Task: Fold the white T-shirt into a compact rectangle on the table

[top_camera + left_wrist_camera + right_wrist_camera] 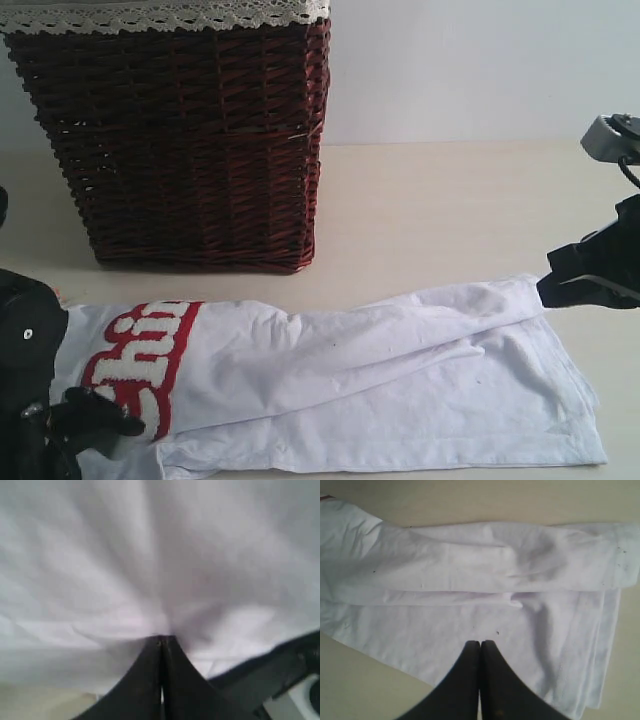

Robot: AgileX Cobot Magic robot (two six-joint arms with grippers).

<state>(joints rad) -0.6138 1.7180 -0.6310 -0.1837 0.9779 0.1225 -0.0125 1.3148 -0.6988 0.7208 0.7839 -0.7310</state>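
**T-shirt** point(400, 390): flat on table point(450, 200), folded to long strip running from one gripper to the other.
**Left gripper** point(161, 639): jaws closed, cloth puckering at tips. Judged to be pinching T-shirt.
**Right gripper** point(480, 642): jaws closed, nothing between them, strip beneath and ahead of tips.
**Handling:** expect light, limp cotton. Layers will likely sag and shift, so take corners or folded edges through all layers.
**Lettering** point(140, 360): just beside left gripper, white outlined in red, reads "Chin…", rest hidden. No other writing legible.

basket point(180, 130) top cropped | white T-shirt point(350, 380) lettering partly hidden | left wrist view blurred
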